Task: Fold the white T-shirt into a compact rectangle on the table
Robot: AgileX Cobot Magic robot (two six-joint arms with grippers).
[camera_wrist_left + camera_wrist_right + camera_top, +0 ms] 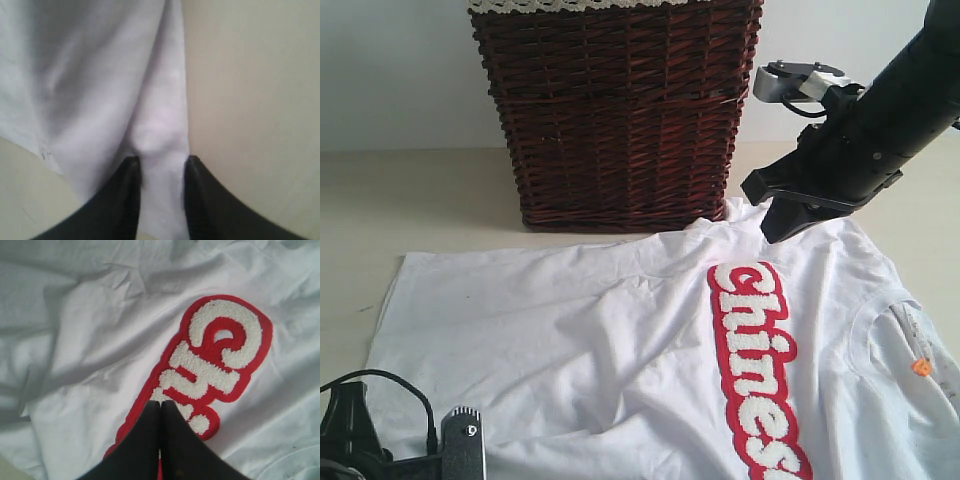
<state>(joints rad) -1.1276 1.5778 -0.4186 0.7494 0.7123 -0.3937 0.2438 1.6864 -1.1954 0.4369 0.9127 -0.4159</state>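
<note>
White T-shirt (570,340) lies spread and wrinkled on the pale tabletop (420,190), just in front of a dark wicker basket (620,120). Red-outlined lettering (755,360) faces up. Orange tag (920,367) sits at the collar, far right. Left fingers (125,200) stand slightly apart, closing around the shirt's edge, not yet pinching it, bare tabletop alongside. Right fingers (142,440) are pressed together, empty, over the lettering's first letters. They do not touch the cloth.
</note>
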